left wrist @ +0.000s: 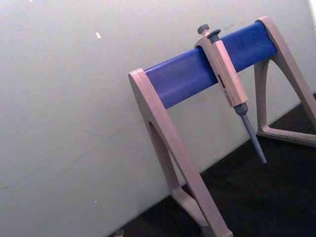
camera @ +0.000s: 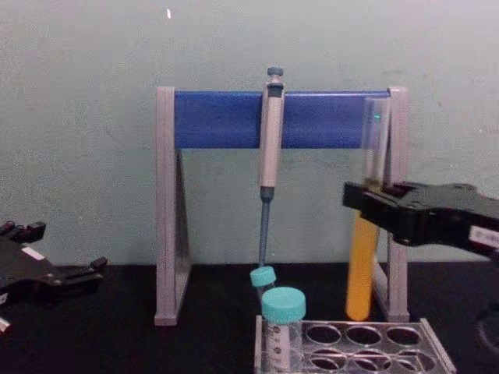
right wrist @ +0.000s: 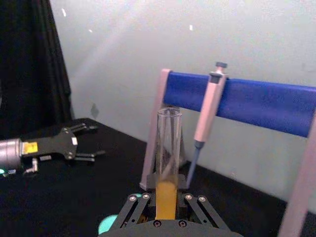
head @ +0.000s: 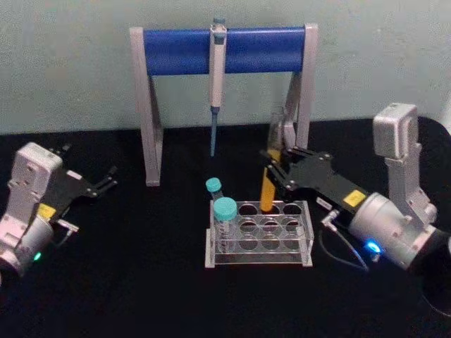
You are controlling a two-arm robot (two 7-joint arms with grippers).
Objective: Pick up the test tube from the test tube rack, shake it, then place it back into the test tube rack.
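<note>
- Item, test tube (head: 268, 193): I am seeing it upright in the right gripper (head: 273, 169). The jaws are clamping the glass just above the orange-yellow liquid. In the chest view its rounded bottom is showing just over the rear row of the test tube rack (head: 262, 258).
- Weight and stiffness: I am judging it light and rigid. It is a thin glass wall with liquid in the lower part only, so most of the weight is sitting below the hold.
- Surface: I am treating the glass as smooth and likely to slip. The clamp needs to be firm, but not hard enough to crack it.
- Fragility: I am rating it breakable. The mouth is open and capless, so hard shaking or a strong tilt could spill the liquid.
- Hold point: I am taking the present spot as suitable. It is around mid-height, clear of the brittle rim, and leaves the tip free to find a hole.
- Left gripper (head: 109, 179): it is sitting parked over the bench (head: 141, 282) at the left, well apart from the rack, jaws apart.
- Neighbours: two teal-capped vials (head: 225, 209) are standing in the rack's left holes. The pipette (head: 218, 84) is hanging on the pipette stand (head: 176, 51) behind. The stand's right leg is looking near the tube, though I cannot tell how near in depth.
</note>
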